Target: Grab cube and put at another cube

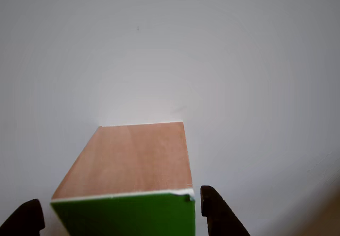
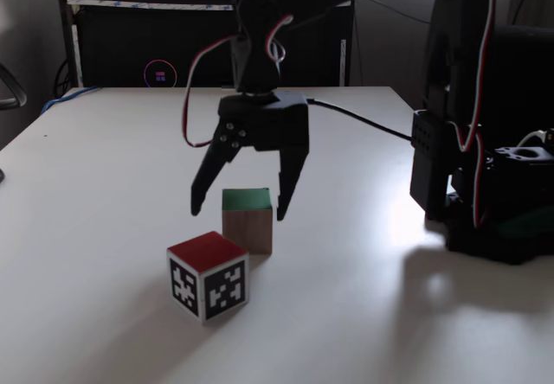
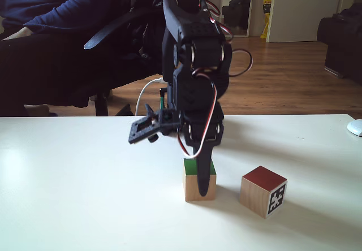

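The cube [image 2: 248, 220] stands on the white table [image 2: 104, 185], green face up, directly beneath and between the fingertips of the gripper [image 2: 237, 208]. The jaws are spread wider than the cube and hold nothing, the tips level with its top edge. The other cube [image 2: 209, 275], red on top, sits just beside it, apart. In the other view the fingertips [image 1: 218, 212] are cut off by the bottom edge.

A home room: wood floor [image 3: 294, 76], white doors [image 3: 302, 8], office chair [image 3: 113, 42].
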